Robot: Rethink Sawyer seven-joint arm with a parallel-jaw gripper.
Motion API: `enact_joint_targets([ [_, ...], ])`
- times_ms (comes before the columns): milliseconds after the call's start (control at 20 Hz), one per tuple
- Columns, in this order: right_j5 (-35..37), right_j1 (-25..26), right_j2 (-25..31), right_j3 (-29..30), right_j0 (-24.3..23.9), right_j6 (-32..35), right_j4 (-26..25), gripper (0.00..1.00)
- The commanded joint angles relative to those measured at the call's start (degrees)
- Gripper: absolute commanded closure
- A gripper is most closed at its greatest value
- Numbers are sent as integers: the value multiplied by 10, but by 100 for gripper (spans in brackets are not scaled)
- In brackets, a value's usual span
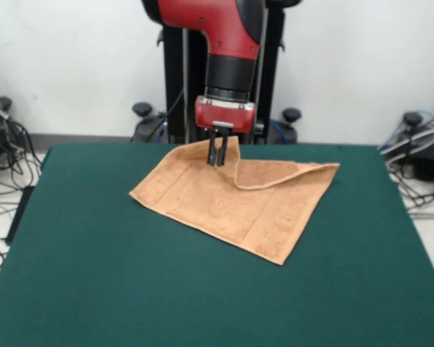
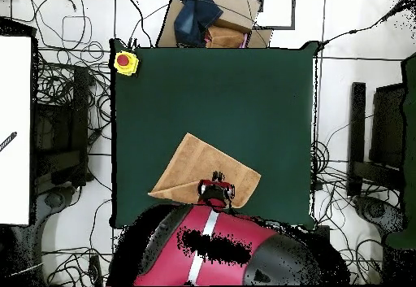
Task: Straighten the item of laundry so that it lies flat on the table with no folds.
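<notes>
gripper (image 1: 217, 157) fingers pressed together on the towel's (image 1: 231, 206) raised far edge, towel on the table (image 1: 94, 275) toward its robot-side edge, skewed, one corner folded over near the gripper, rest lying flat

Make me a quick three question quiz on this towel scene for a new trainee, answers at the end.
1. True or false: the towel already lies fully flat on the table.
2. What is the gripper doing? A) hanging over bare table B) shut on a raised towel edge C) holding a cup
3. Fill in: in the overhead view, a yellow box with a red ____ sits at a table corner.

Key: 1 false; 2 B; 3 button.
</notes>
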Motion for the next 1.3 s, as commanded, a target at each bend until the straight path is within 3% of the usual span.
enact_joint_targets([
  [50,111,33,37,-81,11,68,51,100],
  [600,347,91,27,-116,38,29,73,100],
  [1300,467,112,66,-142,-7,26,40,100],
])
